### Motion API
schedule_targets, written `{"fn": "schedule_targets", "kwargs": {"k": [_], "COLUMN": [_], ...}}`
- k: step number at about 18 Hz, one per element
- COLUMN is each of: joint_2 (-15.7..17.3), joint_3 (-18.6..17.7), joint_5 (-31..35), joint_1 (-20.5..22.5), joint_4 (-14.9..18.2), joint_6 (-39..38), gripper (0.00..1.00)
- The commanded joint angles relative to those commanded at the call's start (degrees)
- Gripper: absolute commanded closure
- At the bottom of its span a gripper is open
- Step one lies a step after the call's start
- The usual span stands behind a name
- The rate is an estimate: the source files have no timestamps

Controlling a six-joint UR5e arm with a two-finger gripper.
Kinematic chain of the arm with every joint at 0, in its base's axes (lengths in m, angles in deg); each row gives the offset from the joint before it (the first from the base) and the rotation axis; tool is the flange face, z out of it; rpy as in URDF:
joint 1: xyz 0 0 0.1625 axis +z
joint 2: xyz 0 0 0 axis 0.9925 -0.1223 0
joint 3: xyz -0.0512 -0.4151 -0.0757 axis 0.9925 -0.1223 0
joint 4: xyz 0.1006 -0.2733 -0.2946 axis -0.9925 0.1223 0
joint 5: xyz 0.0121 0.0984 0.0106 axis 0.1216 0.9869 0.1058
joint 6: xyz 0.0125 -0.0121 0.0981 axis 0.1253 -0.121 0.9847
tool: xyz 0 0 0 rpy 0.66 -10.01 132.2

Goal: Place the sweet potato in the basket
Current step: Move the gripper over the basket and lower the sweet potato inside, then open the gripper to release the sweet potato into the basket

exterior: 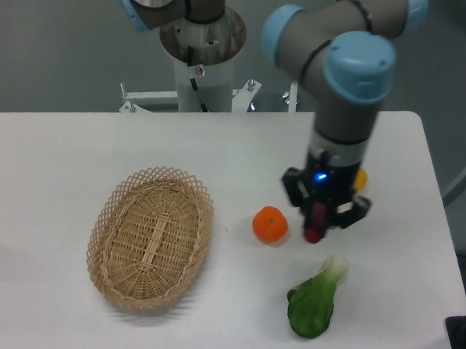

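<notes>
The sweet potato (315, 225) is a small reddish-purple piece showing between and just below my gripper's fingers. My gripper (322, 213) points straight down at the table's right middle and is shut on it. Most of the sweet potato is hidden by the gripper body. I cannot tell whether it touches the table. The wicker basket (108, 215) lies empty on the left of the table, well apart from the gripper.
An orange fruit (270, 224) sits just left of the gripper. A green bok choy (315, 301) lies in front of it. A yellow vegetable (362, 180) peeks out behind the arm. The table's right edge (437, 224) is near.
</notes>
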Motion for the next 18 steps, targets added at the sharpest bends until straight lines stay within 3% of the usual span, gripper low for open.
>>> {"fn": "schedule_targets", "kwargs": {"k": [4, 8, 11, 18], "joint_2": [0.00, -0.44, -1.31, -6.50], "joint_3": [-5.36, -11.95, -15.47, -15.92], "joint_5": [1.40, 6.75, 7.38, 9.14], "joint_1": [-6.59, -12.49, -14.69, -17.77], "joint_4": [-7.20, -14.33, -16.79, -18.65], "joint_6": [-10.30, -11.10, -10.84, -10.49], "gripper": [0.74, 0.74, 0.74, 0.73]}}
